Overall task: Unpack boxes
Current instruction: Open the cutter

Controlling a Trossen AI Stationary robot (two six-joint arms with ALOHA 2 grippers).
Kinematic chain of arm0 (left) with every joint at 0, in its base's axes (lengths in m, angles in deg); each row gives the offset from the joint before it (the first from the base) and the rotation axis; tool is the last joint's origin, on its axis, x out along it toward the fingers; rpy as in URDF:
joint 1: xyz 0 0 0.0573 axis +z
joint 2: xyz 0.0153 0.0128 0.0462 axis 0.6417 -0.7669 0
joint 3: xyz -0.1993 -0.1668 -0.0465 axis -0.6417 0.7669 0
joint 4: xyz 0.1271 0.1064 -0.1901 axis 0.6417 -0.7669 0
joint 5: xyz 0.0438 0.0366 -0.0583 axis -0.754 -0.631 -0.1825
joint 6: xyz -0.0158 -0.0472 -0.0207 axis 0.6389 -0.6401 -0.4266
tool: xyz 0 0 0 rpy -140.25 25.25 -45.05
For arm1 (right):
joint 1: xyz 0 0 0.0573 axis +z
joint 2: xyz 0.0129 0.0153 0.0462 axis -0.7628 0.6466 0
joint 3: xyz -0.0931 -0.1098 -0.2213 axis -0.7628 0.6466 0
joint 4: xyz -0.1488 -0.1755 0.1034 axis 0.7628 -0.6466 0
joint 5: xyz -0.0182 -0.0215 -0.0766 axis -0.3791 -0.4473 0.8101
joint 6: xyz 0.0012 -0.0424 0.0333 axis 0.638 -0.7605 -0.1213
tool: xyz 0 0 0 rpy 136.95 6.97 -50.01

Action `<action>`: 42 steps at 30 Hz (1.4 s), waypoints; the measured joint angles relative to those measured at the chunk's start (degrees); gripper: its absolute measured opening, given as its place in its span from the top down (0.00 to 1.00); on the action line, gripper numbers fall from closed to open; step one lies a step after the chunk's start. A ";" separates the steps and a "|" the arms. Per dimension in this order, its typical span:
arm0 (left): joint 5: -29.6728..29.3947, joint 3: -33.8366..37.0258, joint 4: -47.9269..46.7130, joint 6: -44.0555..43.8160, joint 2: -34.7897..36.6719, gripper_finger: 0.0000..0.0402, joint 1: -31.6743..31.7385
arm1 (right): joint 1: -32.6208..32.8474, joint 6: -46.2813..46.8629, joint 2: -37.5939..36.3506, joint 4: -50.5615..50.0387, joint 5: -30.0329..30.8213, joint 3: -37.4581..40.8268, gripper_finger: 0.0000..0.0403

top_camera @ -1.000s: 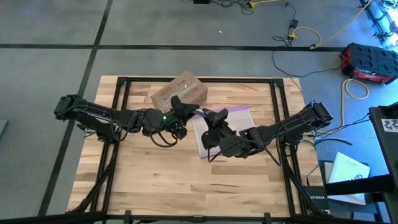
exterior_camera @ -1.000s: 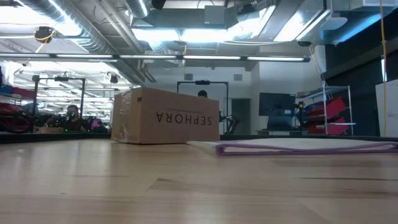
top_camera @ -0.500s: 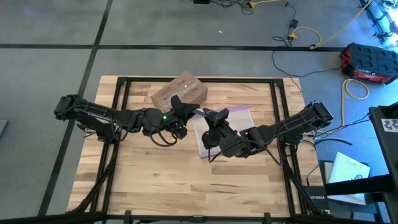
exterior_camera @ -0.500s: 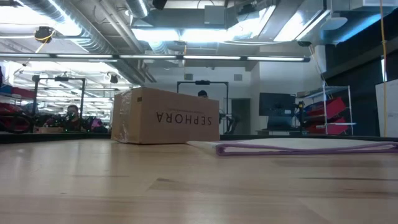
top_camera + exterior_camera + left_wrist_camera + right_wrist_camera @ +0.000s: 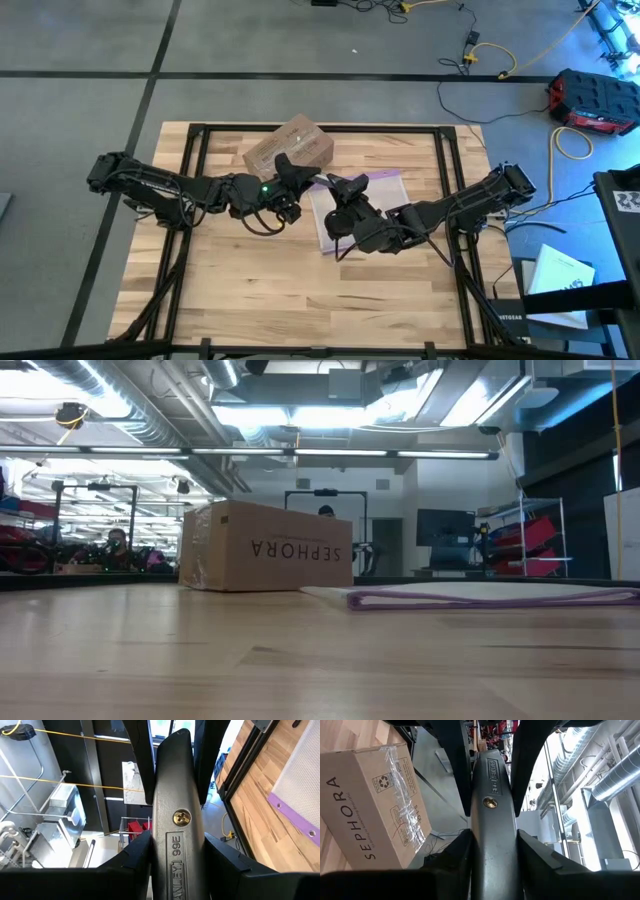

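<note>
Cardboard box [image 5: 288, 147] just beyond left claw [image 5: 283, 168].

Overhead, table-level, two wrist cameras

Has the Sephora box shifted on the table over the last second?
No. In the high view the box sits at the same spot against the table's far edge, and in the low view it stands unchanged beside the purple-edged bag.

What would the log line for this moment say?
left end effector: shut on knife | right end effector: shut on knife | box: taped, untouched | bag: flat beside box
</note>
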 joint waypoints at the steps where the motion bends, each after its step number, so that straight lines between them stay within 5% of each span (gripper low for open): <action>1: 0.00 0.00 0.01 0.10 0.00 0.69 0.01 | 0.00 0.01 0.00 0.01 0.03 0.00 0.74; 42: 1.22 -0.09 0.17 0.32 -0.15 0.69 0.66 | 0.07 4.66 -2.14 -8.09 -0.31 0.03 0.74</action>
